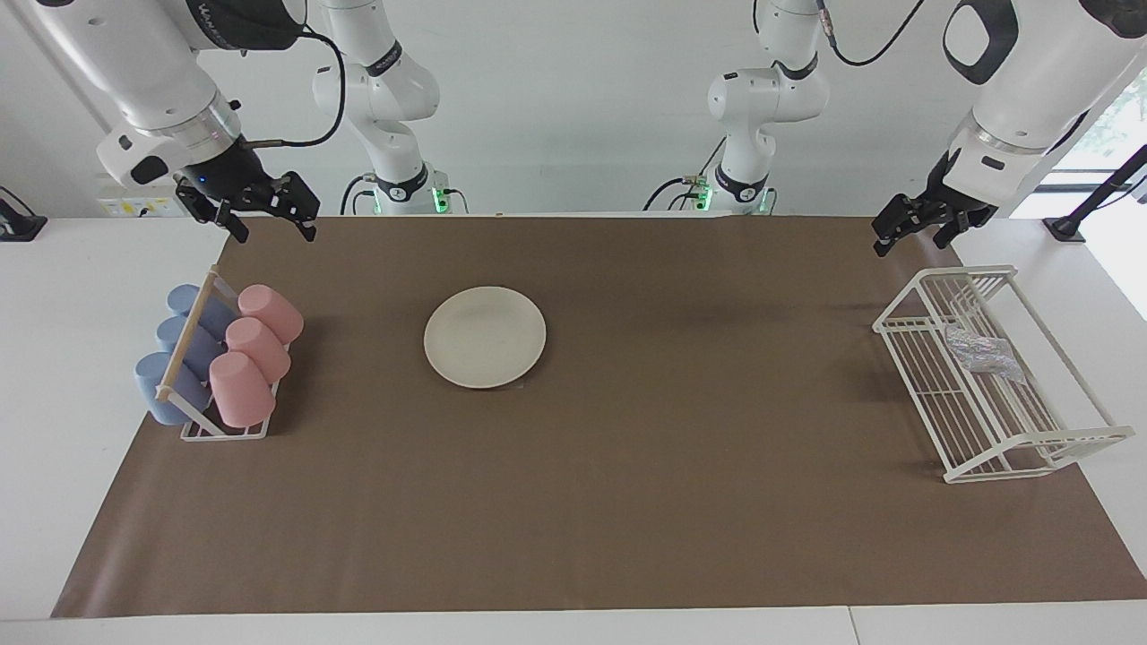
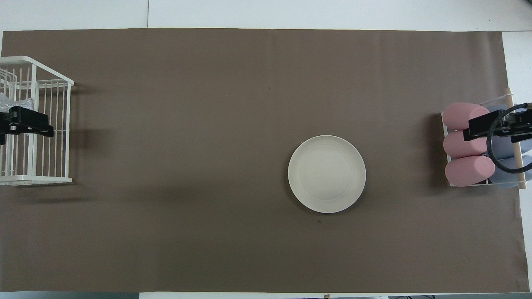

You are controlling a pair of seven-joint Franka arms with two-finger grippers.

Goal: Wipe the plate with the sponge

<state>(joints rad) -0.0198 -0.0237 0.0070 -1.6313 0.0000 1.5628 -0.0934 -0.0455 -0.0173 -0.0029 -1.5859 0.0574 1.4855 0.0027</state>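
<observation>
Your plate lies flat on the brown mat, toward the right arm's end of the bench and beside the cup rack. Your sponge sits in the white wire rack at the left arm's end. Your left end effector hangs empty above that rack, fingers apart. Your right end effector hangs above the cups, fingers apart, empty.

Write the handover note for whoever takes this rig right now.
Left gripper: open, empty, raised over the table edge by the white wire rack.
Right gripper: open, empty, raised near the cup rack, waiting.
Sponge: lying in the wire rack, untouched.
Plate: flat on the brown mat, toward the right arm's end.
Done: nothing.
Left: pick up sponge, wipe plate.
</observation>
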